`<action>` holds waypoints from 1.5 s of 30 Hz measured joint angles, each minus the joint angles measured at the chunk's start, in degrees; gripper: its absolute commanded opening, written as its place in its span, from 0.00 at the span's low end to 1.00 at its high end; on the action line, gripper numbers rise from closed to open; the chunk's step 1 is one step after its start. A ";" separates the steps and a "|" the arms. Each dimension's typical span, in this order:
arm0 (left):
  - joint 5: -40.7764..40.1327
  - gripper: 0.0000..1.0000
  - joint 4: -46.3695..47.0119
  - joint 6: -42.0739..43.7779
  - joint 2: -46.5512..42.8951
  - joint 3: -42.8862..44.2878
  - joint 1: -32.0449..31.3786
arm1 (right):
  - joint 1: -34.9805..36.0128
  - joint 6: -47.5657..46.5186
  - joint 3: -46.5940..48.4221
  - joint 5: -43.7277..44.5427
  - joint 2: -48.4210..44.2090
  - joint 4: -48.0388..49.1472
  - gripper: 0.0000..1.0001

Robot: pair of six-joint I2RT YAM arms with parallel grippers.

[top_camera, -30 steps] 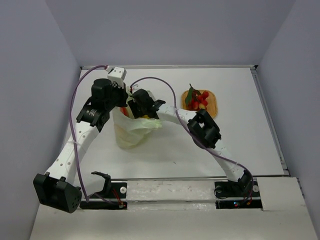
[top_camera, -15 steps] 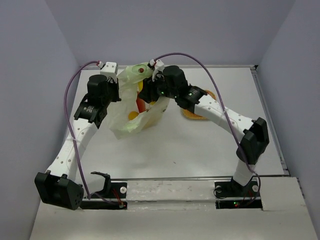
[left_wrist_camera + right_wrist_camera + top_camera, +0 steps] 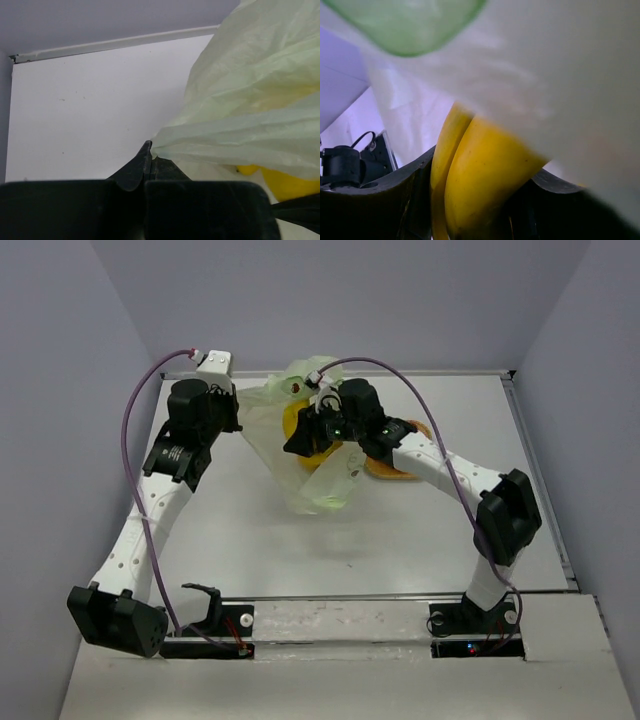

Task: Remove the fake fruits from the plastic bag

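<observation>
After hoisting bag by its edge, pinched tight in left gripper, now clamps banana in right gripper, raised too; seemingly near free, yet draped in plastic.

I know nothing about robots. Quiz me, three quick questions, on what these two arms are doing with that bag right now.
1. True or false: the left fingers are pinched shut on the plastic bag.
2. The right fingers hold: A) a banana B) an apple C) nothing.
3. Fill in: the banana is coloured ____.
Key: 1 true; 2 A; 3 yellow.
</observation>
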 measured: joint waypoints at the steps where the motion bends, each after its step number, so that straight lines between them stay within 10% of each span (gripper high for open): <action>1: 0.17 0.00 0.00 0.00 -0.02 0.15 0.00 | 0.00 0.26 0.02 -0.09 0.96 0.17 0.11; 31: -6.93 0.00 -3.10 2.34 2.43 9.86 0.00 | 0.52 2.89 2.78 -10.34 -5.81 6.67 0.01; 45: -6.27 0.00 -3.17 2.29 1.95 7.28 0.00 | -38.36 18.08 -16.90 -0.42 -10.10 -2.21 0.10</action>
